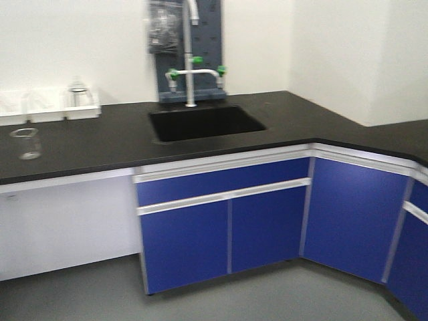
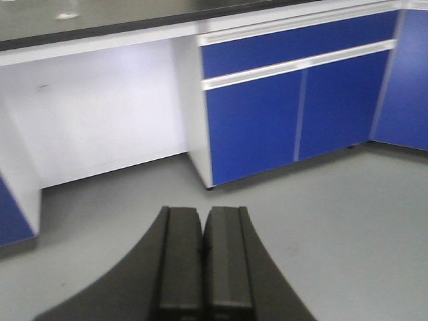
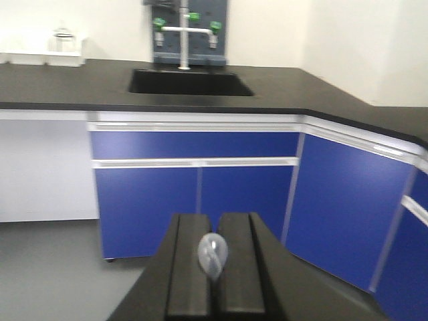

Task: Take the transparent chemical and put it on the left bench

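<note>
**Q:** Item one, left gripper (image 2: 202,217)?
**A:** Two black fingers (image 2: 184,261) pressed flat together. No gap, nothing between them. Grey floor (image 2: 348,221) beyond.

**Q:** Item two, right gripper (image 3: 212,224)?
**A:** Fingers (image 3: 190,267) nearly together, with a slim slot left between. One small clear rounded piece (image 3: 212,256) lies across the slot. It is clamped.

**Q:** Item three, transparent chemical (image 1: 25,142)?
**A:** The small clear piece in the right gripper. A clear beaker stands upright on the left bench (image 1: 100,137) near its left end, in front of the white bins (image 1: 50,110), well apart from the sink (image 1: 204,124).

**Q:** Sundries?
**A:** One glass vessel (image 1: 79,93) in the right-hand bin. One faucet (image 1: 192,73) with green handles behind the sink. Blue cabinet doors (image 1: 227,234) below the bench.
</note>
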